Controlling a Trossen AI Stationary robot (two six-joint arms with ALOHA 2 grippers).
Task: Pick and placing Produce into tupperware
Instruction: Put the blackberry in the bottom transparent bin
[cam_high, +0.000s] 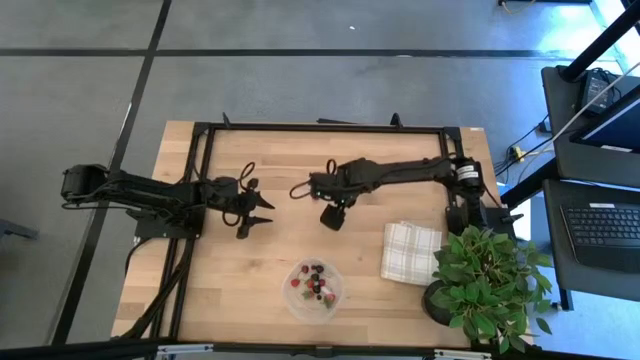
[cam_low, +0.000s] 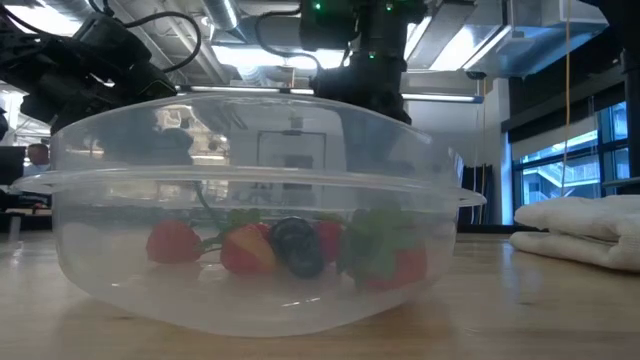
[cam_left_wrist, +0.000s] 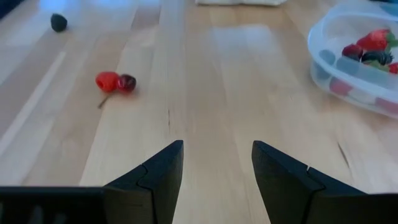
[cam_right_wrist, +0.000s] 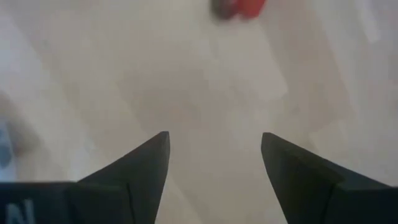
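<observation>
A big wooden table (cam_high: 250, 290) holds everything. A leafy green plant (cam_high: 490, 275) sits in a pot at the front right corner. Two dark arms reach in over the middle of the table. The left gripper (cam_high: 258, 213) hangs over bare wood with its jaws spread apart, and nothing is between them. The right gripper (cam_high: 333, 215) points down over the wood near the middle, jaws spread too, holding nothing. A folded white checked cloth (cam_high: 410, 251) lies beside the plant. The round clear tub (cam_high: 314, 290) sits at the front edge, between the two grippers and nearer to me. Inside it lie small red and dark berries (cam_low: 285, 246). Two more berries (cam_left_wrist: 115, 82), one red and one dark, lie touching on the bare wood outside the tub. A tiny dark berry (cam_left_wrist: 58, 22) lies alone, well apart from them.
</observation>
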